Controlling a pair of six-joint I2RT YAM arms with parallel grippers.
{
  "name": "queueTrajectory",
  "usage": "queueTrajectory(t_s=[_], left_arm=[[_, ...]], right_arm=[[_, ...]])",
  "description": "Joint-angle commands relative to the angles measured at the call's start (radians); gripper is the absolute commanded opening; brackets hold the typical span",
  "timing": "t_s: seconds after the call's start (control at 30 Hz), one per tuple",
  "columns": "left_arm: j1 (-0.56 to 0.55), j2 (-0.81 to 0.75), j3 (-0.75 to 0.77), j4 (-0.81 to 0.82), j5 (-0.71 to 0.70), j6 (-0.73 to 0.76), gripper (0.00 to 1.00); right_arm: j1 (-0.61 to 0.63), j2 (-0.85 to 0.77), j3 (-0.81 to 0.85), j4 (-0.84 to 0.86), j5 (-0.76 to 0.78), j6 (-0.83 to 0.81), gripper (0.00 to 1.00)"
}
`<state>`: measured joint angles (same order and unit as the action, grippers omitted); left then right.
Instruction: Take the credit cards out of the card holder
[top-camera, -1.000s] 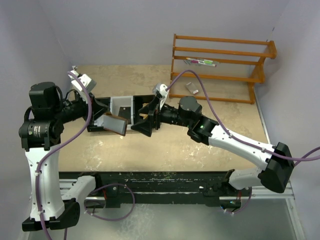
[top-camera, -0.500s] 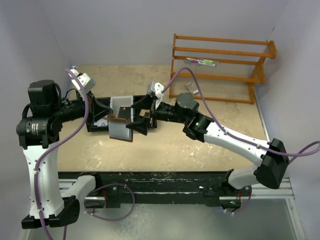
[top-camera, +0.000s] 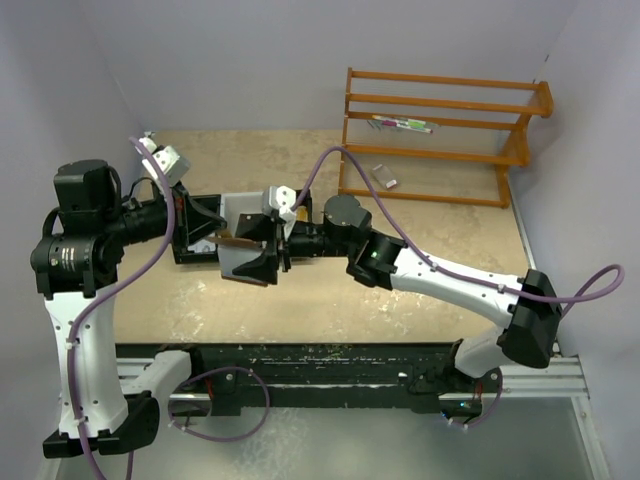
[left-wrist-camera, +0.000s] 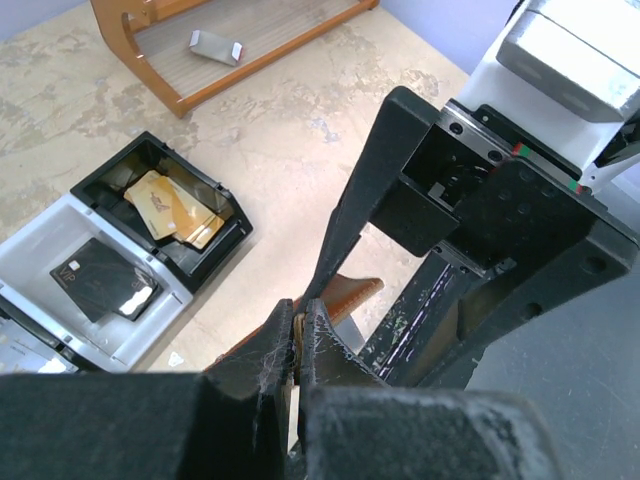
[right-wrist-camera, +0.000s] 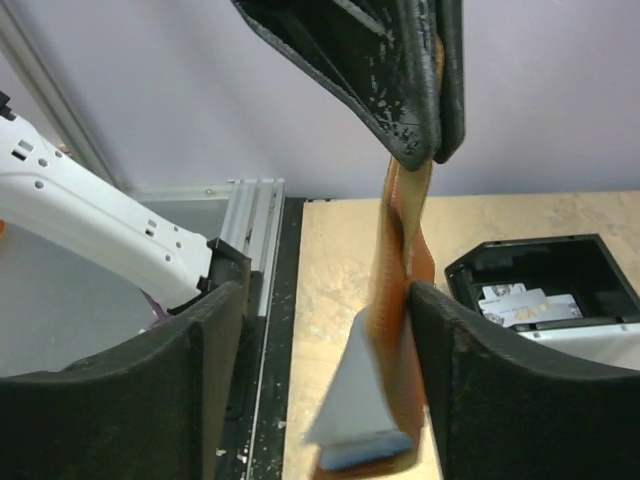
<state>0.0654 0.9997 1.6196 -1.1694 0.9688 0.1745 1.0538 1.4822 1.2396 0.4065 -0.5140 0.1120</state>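
Note:
The brown leather card holder (top-camera: 240, 258) hangs open in the air in front of the tray. My left gripper (top-camera: 214, 238) is shut on its top edge; the pinch shows in the left wrist view (left-wrist-camera: 297, 322). My right gripper (top-camera: 264, 256) is open and straddles the holder. In the right wrist view the holder (right-wrist-camera: 402, 300) hangs between the right fingers (right-wrist-camera: 325, 300) and lies against the right-hand finger (right-wrist-camera: 470, 380). A pale blue-grey flat panel (right-wrist-camera: 365, 400) sticks out at its lower end. I cannot tell whether it is a credit card or the lining.
The black-and-white three-compartment tray (top-camera: 243, 204) sits behind the holder. It holds orange-yellow pieces (left-wrist-camera: 172, 205), a dark card (left-wrist-camera: 100, 282) and whitish cards (right-wrist-camera: 525, 303). An orange wooden rack (top-camera: 440, 130) stands at the back right. The table's near edge meets a metal rail (right-wrist-camera: 250, 250).
My right gripper has moved left from beside the tray and now has its open jaws around the holder. The holder has swung to hang lower from my left gripper.

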Motion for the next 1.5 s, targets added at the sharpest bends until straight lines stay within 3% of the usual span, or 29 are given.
queueTrajectory(t_s=[0.0,0.07,0.13,0.17,0.27,0.3,0.37,0.4,0.43,0.47,0.73,0.87,1.17,1.33,1.47], left_arm=[[0.006,-0.011,0.047,0.03,0.037,-0.017,0.0],[0.004,-0.013,0.049,0.028,0.038,-0.017,0.0],[0.005,-0.016,0.049,0.025,0.037,-0.017,0.0],[0.005,-0.017,0.049,0.025,0.034,-0.018,0.0],[0.005,-0.024,0.044,0.027,0.03,-0.017,0.02],[0.005,-0.023,0.042,0.024,0.03,-0.014,0.16],[0.005,-0.016,0.045,-0.006,0.053,0.015,0.67],[0.005,-0.012,0.044,-0.026,0.066,0.036,0.84],[0.005,-0.009,0.041,-0.048,0.078,0.057,0.97],[0.005,-0.008,0.037,-0.068,0.087,0.085,1.0],[0.005,-0.069,-0.047,-0.139,0.126,0.263,0.99],[0.005,-0.094,-0.105,-0.142,0.141,0.31,0.99],[0.005,-0.103,-0.174,-0.051,0.125,0.255,0.69],[0.005,-0.107,-0.185,-0.047,0.145,0.242,0.44],[0.005,-0.114,-0.23,-0.043,0.168,0.224,0.39]], right_arm=[[-0.006,-0.019,0.021,0.053,0.045,0.002,0.59],[-0.005,-0.016,0.022,0.063,0.057,0.02,0.42],[-0.005,-0.014,0.023,0.072,0.071,0.046,0.09],[-0.005,-0.012,0.024,0.075,0.073,0.068,0.0],[-0.006,-0.006,0.034,0.056,0.045,0.126,0.0],[-0.007,-0.005,0.04,0.044,0.03,0.136,0.0],[-0.014,-0.01,0.047,0.019,0.015,0.144,0.0],[-0.021,-0.014,0.046,0.014,-0.007,0.15,0.0],[-0.029,-0.018,0.047,0.009,-0.035,0.155,0.0],[-0.039,-0.023,0.051,-0.001,-0.061,0.159,0.0],[-0.182,-0.005,0.106,-0.024,-0.347,0.297,0.0],[-0.201,0.022,0.153,-0.015,-0.414,0.34,0.0],[-0.201,0.099,0.25,0.002,-0.515,0.424,0.0],[-0.201,0.113,0.27,0.01,-0.544,0.44,0.0],[-0.198,0.132,0.289,0.058,-0.556,0.484,0.0]])
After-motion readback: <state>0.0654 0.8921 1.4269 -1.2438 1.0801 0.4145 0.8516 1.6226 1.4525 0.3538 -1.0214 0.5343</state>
